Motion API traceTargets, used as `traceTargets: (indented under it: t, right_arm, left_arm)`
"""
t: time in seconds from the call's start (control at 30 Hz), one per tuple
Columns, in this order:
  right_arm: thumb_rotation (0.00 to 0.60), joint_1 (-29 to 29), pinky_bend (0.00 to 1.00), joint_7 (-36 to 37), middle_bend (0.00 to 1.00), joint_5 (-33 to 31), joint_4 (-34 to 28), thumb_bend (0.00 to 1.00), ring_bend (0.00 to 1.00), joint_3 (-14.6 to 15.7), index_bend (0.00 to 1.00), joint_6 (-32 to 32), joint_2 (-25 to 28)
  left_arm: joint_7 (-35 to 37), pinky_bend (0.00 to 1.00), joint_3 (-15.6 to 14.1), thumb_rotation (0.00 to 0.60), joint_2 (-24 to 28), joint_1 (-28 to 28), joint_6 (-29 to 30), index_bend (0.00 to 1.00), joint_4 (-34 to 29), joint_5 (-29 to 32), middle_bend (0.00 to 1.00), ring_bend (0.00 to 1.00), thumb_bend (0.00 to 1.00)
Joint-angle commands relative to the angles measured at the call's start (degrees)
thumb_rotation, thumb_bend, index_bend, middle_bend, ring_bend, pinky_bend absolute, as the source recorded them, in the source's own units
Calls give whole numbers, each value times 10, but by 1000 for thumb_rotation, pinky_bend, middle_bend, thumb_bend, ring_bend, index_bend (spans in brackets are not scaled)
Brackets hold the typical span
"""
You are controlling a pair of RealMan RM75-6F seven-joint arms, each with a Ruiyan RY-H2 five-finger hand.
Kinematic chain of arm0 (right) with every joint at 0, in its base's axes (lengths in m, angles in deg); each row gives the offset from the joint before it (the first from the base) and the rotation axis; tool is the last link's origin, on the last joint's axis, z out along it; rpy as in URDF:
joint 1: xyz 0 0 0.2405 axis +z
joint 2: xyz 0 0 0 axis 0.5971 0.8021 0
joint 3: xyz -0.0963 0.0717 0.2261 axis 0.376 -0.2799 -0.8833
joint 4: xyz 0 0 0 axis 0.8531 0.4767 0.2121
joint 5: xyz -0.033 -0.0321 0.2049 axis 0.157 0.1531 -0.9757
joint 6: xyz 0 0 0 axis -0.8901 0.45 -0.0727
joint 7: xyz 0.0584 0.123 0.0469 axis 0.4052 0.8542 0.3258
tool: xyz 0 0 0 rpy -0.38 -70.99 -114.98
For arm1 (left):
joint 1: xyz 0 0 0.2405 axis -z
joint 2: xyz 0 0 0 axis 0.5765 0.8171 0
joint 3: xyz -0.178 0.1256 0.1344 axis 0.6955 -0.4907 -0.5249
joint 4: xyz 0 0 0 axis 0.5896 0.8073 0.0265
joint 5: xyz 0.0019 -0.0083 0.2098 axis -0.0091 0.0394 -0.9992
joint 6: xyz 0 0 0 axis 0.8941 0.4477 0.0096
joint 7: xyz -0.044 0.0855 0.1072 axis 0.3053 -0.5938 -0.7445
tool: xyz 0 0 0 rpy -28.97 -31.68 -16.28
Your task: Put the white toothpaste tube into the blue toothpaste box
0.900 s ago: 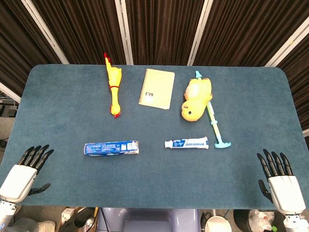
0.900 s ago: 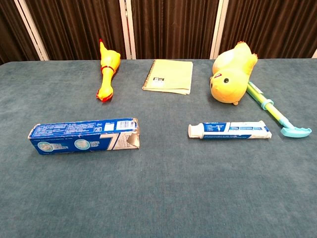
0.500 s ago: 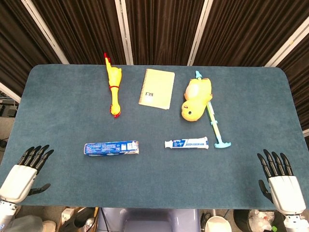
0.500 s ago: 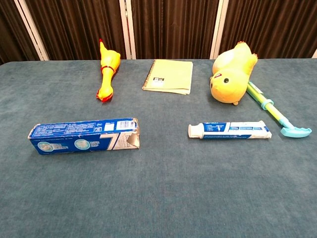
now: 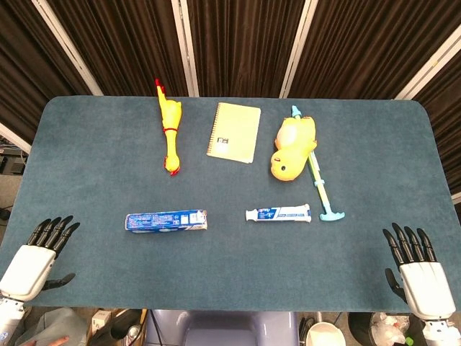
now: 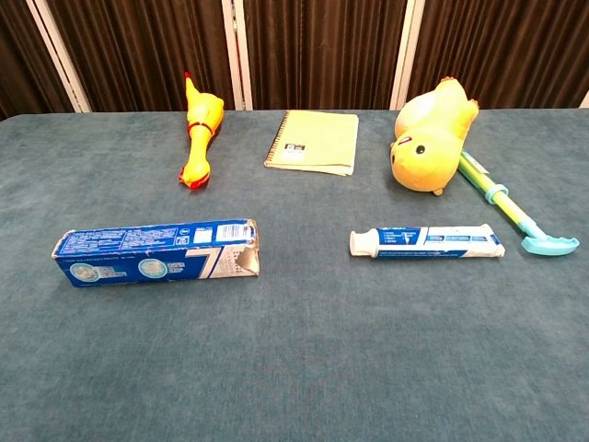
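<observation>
The white toothpaste tube (image 5: 278, 213) (image 6: 427, 242) lies flat on the blue table, cap pointing left. The blue toothpaste box (image 5: 166, 220) (image 6: 156, 251) lies to its left, its open flap end facing the tube. My left hand (image 5: 32, 262) hovers at the table's near left corner, fingers spread and empty. At the near right corner my right hand (image 5: 416, 272) is also spread with nothing in it. Both hands are far from the tube and box, and neither shows in the chest view.
Along the far half lie a yellow rubber chicken (image 5: 170, 135), a yellow notebook (image 5: 234, 132), a yellow duck plush (image 5: 292, 148) and a green-and-blue stick toy (image 5: 320, 187) just right of the tube. Dark curtains hang behind the table (image 5: 108, 173).
</observation>
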Motion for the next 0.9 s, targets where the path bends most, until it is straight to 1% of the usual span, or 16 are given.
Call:
traceTargets:
  t: [0.03,0.17,0.33,0.5,0.67,0.77,0.8,0.9]
  right_arm:
    - [600,0,0,2,0,1,-1,404,0,0,0,0,1]
    - [600,1,0,3,0,1,-2,404,0,1,0,3,1]
    - [600,2,0,4,0,3,-3,404,0,3,0,5,0]
    - [600,1,0,7,0,2,-4,404,0,4,0,4,2]
    - [600,1,0,13,0,-1,-6,404,0,3,0,4,4]
    - [600,1,0,15,0,0,-7,404,0,4,0,4,5]
    - [600,0,0,16,0,0,-7,404,0,4,0,4,6]
    - [600,0,0,17,0,2,-8,404,0,6,0,4,6]
  left_arm:
    - [-13,51,15,600,-3,15,-24,0,-13,21,0,3,5]
    - [-39,150,50,600,-16,47,-56,18,-39,54,38,55,33]
    - [-101,253,100,600,-51,104,-125,49,-65,117,117,145,58]
    - [-168,273,140,600,-97,160,-194,98,-76,202,176,184,78]
    - [-228,273,161,600,-140,201,-233,117,-78,291,193,193,91]
    - [-262,281,166,600,-161,219,-240,139,-72,327,210,205,123]
    - [-268,290,167,600,-165,222,-241,148,-70,334,219,212,131]
    - [-297,330,175,600,-197,242,-241,187,-57,384,248,238,157]
